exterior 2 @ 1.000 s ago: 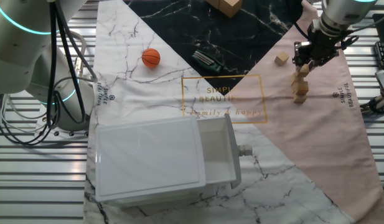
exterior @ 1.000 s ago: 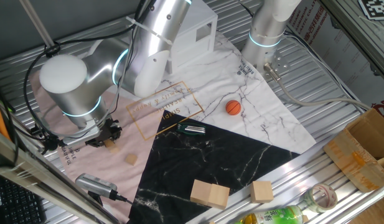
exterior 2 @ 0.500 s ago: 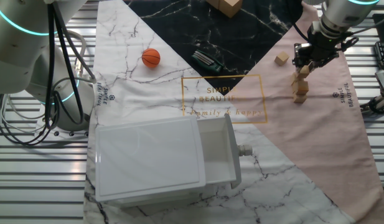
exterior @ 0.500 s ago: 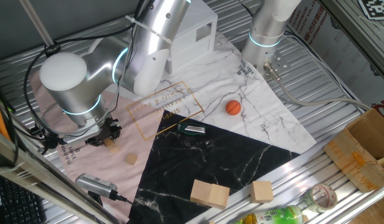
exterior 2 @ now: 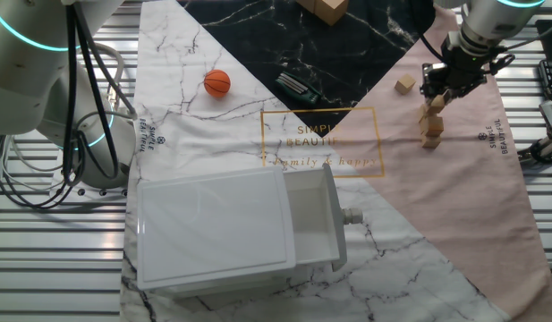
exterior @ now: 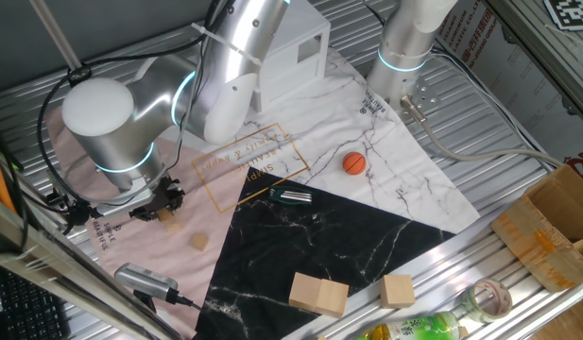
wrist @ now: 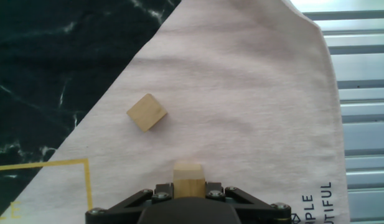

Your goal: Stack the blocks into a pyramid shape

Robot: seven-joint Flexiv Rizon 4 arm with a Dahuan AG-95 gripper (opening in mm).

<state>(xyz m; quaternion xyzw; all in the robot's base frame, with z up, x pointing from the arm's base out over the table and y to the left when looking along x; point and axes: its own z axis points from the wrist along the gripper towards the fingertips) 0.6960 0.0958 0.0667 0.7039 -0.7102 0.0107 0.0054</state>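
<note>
While a cube was clamped in the gripper above the stack, careful lowering and alignment were judged necessary next.

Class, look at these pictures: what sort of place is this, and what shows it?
Probably a robotics lab bench. A silver robot arm works over a ribbed metal table spread with marble-print cloth, and its claw holds a small tan wooden cube.

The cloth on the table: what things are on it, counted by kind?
Small wooden cubes: 4 visible, one in the end effector
Large wooden blocks: 2
Orange ball: 1
White drawer box: 1
Dark metal tool: 1
Total: 9
</note>
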